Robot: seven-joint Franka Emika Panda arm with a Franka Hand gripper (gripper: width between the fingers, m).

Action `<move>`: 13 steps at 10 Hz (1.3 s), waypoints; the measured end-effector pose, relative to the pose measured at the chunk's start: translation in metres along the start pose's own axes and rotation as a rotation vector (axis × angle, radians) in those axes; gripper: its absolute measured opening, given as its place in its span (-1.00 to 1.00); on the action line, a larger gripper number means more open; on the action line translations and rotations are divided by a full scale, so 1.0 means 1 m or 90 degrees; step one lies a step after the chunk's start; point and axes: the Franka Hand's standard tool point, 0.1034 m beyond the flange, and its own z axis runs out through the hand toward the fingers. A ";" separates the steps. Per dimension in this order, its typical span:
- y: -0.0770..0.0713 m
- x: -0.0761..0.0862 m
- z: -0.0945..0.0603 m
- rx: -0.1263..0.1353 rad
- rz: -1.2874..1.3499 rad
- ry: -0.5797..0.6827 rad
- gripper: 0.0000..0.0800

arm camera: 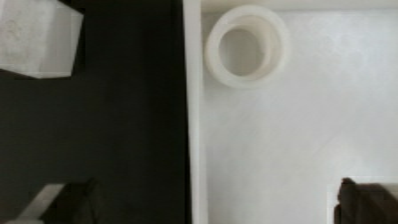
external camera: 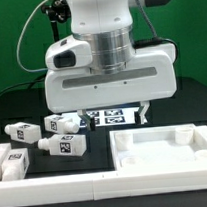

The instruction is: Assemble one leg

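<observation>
Hovering over the middle of the table (external camera: 21, 97), the end effector (arm camera: 214, 200) has its fingers spread wide and nothing pinched between them. In the wrist view one fingertip (arm camera: 63, 200) is over bare black table and the other is over the white tray-shaped part (external camera: 165, 152). That part's straight outer edge runs between them.

A round socket (arm camera: 246, 48) sits in the tray-shaped part just inside that edge. The part itself lies at the near table corner on the exterior view's right.

Leg A (external camera: 18, 130), leg B (external camera: 63, 123) and leg C (external camera: 62, 145) lie on their sides, tags showing. All three are toward the table edge on the exterior view's left, well apart from the end effector and ungrasped. Legs B and C are near each other.

The marker board (external camera: 113, 118) lies flat beneath the arm. A white border piece (external camera: 8, 170) sits at the near corner on the exterior view's left.

A white block (arm camera: 36, 40) is cropped in the wrist view; I cannot tell which part it is.
</observation>
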 end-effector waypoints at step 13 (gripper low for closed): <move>0.084 -0.053 -0.003 -0.003 -0.395 -0.030 0.62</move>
